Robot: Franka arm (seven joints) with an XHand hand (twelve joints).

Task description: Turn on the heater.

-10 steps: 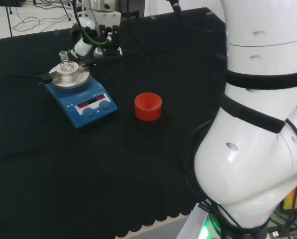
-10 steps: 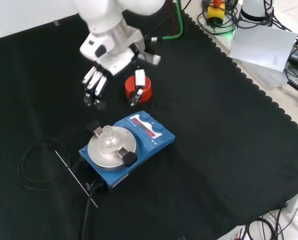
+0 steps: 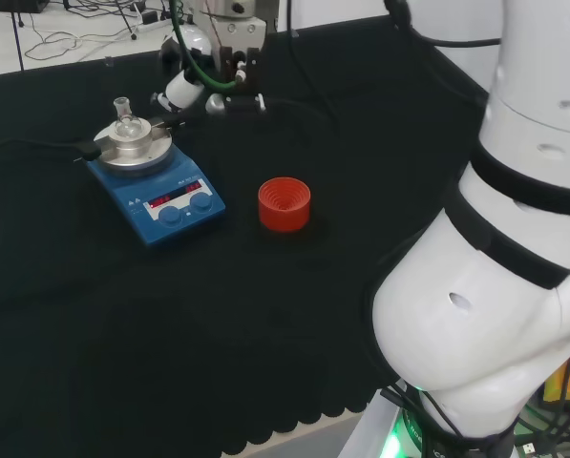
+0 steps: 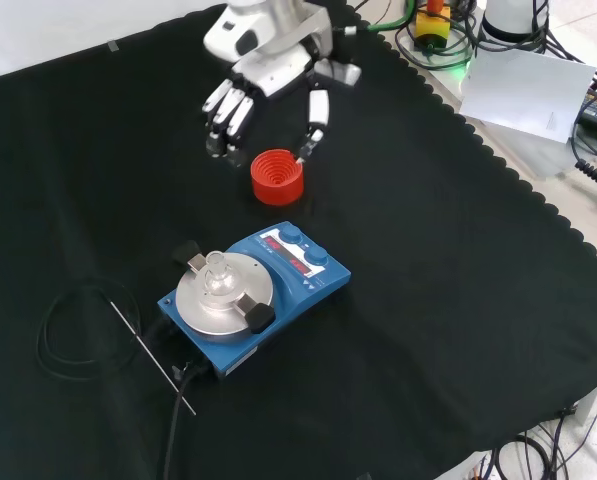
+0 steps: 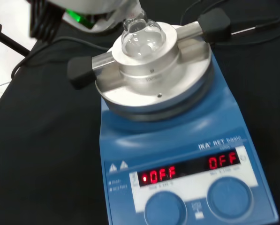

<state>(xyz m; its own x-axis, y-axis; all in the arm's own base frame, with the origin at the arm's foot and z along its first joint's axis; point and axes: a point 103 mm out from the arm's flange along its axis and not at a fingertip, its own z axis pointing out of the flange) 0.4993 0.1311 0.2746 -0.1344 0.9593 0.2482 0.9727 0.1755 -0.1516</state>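
Nearest in the front view, a cable (image 4: pixel 73 335) is coiled on the cloth (image 4: pixel 458 320) at left, beside the heater (image 4: pixel 253 295). A flask (image 4: pixel 216 272) is seated in the metal block on its plate, and two knobs (image 4: pixel 303 245) sit at the far end under a red display (image 5: pixel 189 169), which appears lit in the wrist view. Just beyond the knobs, a red ring (image 4: pixel 277 175) is seen, empty. Farthest, the hand (image 4: pixel 268 85) is held above the cloth, over and just behind the ring, well apart from the heater; its fingers (image 4: pixel 228 115) are half open and bent and nothing is gripped.

Task judged not begun: no knob is touched. Risks from here: the ring lies between hand and knobs, so it could be knocked on a low approach. The knobs are close together, so the wrong one could be turned. A high or overshot reach could clip the flask or the block's black handles.
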